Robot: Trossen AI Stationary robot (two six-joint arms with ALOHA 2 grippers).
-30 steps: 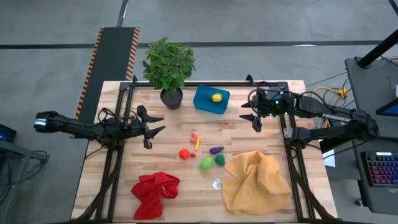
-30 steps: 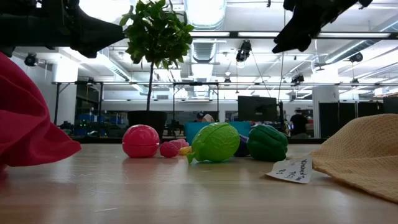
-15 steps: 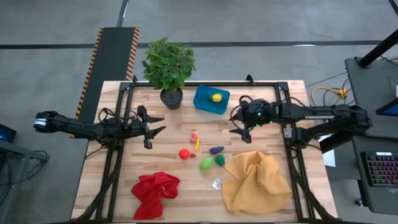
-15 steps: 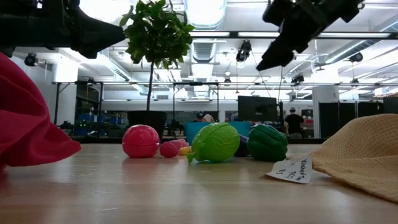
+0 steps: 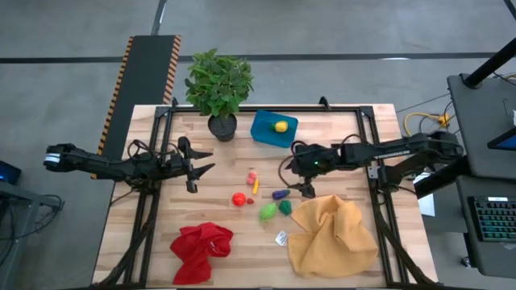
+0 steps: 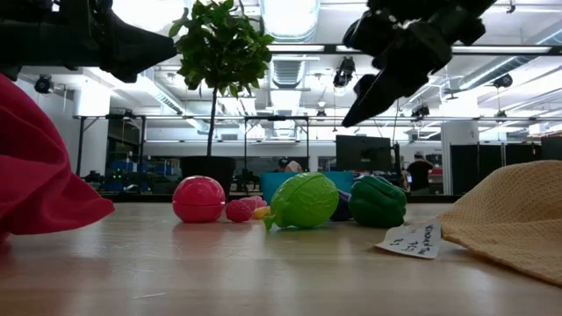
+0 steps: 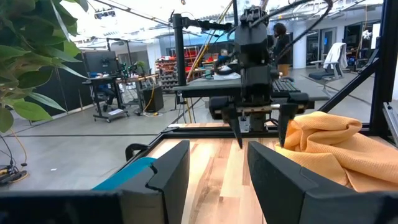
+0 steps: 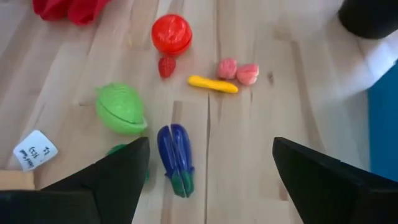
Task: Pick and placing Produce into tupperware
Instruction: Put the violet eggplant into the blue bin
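The right tool [image 5: 295,171], fingers spread wide, hangs above the tabletop [image 5: 339,137] just beside the purple eggplant [image 5: 280,194], between the tub [image 5: 264,130] and the yellow cloth [image 5: 332,235]. In the right wrist view the eggplant [image 8: 175,159] lies between the two spread fingers [image 8: 117,178], its long axis running roughly along their line, green stem end toward the camera.

Around it sits the rest of the produce. The light green piece [image 8: 120,109] and a darker green one [image 5: 285,207] lie just beside the eggplant, toward the cloths. The red ball [image 8: 171,33] and a small red berry [image 8: 166,66] are farther out, with the yellow stick [image 8: 212,83], its long axis crosswise to the eggplant's, touching or nearly touching two pink pieces [image 8: 238,70]. A white tag [image 8: 34,149] lies near the light green piece.

The tub stands near the far edge, next to the potted plant [image 5: 218,87], and holds one yellow piece [image 5: 280,126].

The left tool [image 5: 197,164], fingers spread, waits over the left side of the tabletop. A red cloth [image 5: 201,250] lies at the near edge.
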